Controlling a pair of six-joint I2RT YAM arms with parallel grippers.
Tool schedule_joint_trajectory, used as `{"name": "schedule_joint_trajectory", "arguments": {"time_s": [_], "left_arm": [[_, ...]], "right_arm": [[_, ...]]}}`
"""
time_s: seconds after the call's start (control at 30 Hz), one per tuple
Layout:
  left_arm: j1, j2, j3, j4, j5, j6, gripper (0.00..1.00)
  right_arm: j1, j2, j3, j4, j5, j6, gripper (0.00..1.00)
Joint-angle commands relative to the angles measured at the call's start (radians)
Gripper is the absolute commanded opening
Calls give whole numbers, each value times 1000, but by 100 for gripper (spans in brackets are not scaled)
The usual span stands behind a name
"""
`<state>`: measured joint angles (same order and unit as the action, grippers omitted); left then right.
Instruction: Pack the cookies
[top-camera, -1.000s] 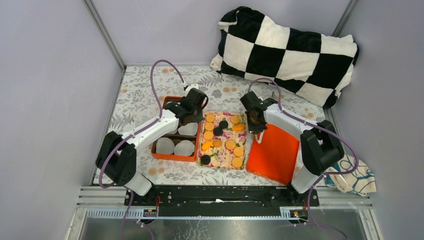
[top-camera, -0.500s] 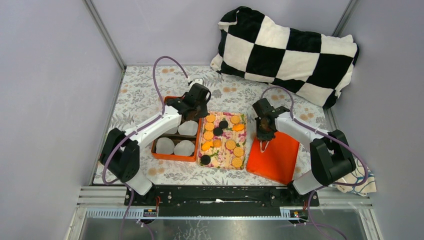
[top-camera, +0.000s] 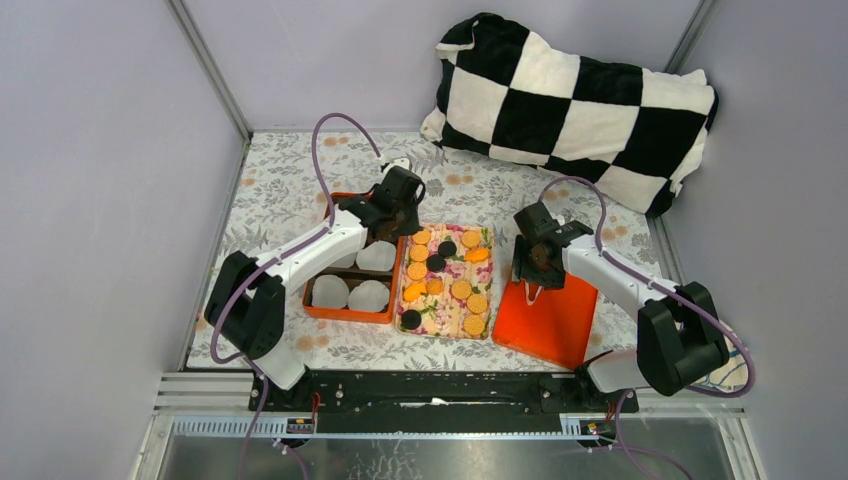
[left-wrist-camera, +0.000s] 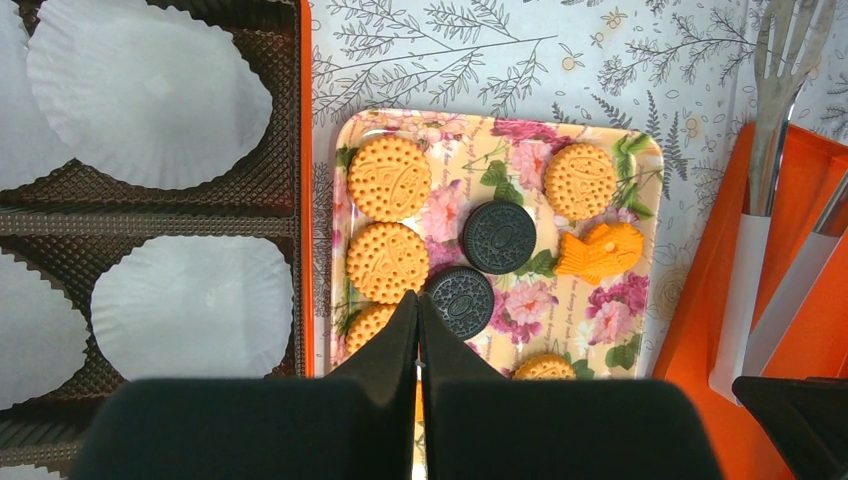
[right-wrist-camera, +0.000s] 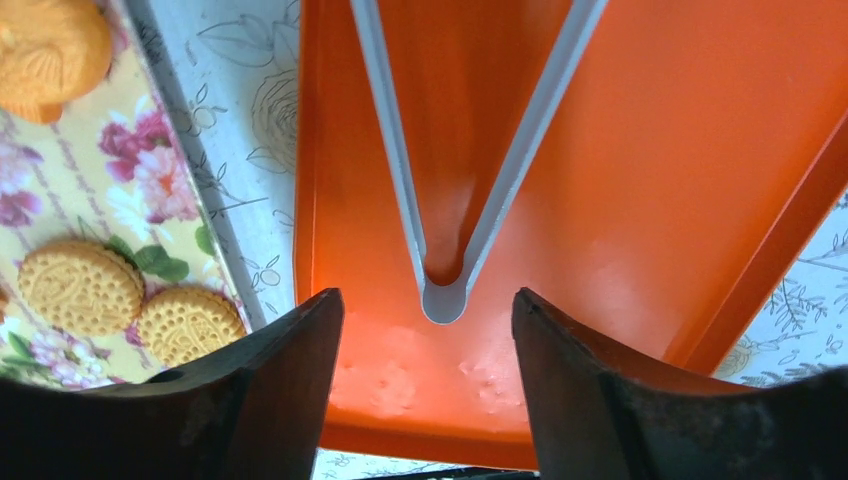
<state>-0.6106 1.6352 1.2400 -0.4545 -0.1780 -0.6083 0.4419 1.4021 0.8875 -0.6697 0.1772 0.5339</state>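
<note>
The cookies (top-camera: 447, 278) lie on a floral tray (top-camera: 487, 232): golden rounds (left-wrist-camera: 389, 178), black ones (left-wrist-camera: 498, 237) and two fish-shaped ones (left-wrist-camera: 603, 250). My left gripper (left-wrist-camera: 418, 300) is shut and empty, and it hovers over the tray's left column, beside the orange box (top-camera: 349, 314). In the top view that left gripper (top-camera: 400, 218) sits at the box's far right corner. My right gripper (right-wrist-camera: 425, 300) is open above the orange lid (right-wrist-camera: 640, 180). The bend of the white tongs (right-wrist-camera: 440, 295) lies on the lid between its fingers (right-wrist-camera: 290, 370), untouched.
White paper cups (left-wrist-camera: 150, 90) fill the box's brown compartments. The tongs (left-wrist-camera: 775, 200) and lid (top-camera: 548, 318) lie right of the tray. A checkered pillow (top-camera: 570, 100) is at the back. A cloth (top-camera: 715, 355) lies at the right edge.
The right gripper has opened and drifted right and nearer over the lid, where the tongs now lie free. The left gripper has moved slightly farther back and stayed shut.
</note>
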Motion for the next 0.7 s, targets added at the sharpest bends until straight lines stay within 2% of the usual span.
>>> {"name": "schedule_joint_trajectory", "arguments": {"time_s": [0.0,0.23,0.67], "left_arm": [[-5,11,24,45,15,6,0],[-5,13,18,55,22,17,0],[-5,34,12,63,21,28,0]], "right_arm": [[-6,1,10,-41,101,85,74],[-27,121,10,6,102,139,76],[-170,304,69,150,40,75,76]]}}
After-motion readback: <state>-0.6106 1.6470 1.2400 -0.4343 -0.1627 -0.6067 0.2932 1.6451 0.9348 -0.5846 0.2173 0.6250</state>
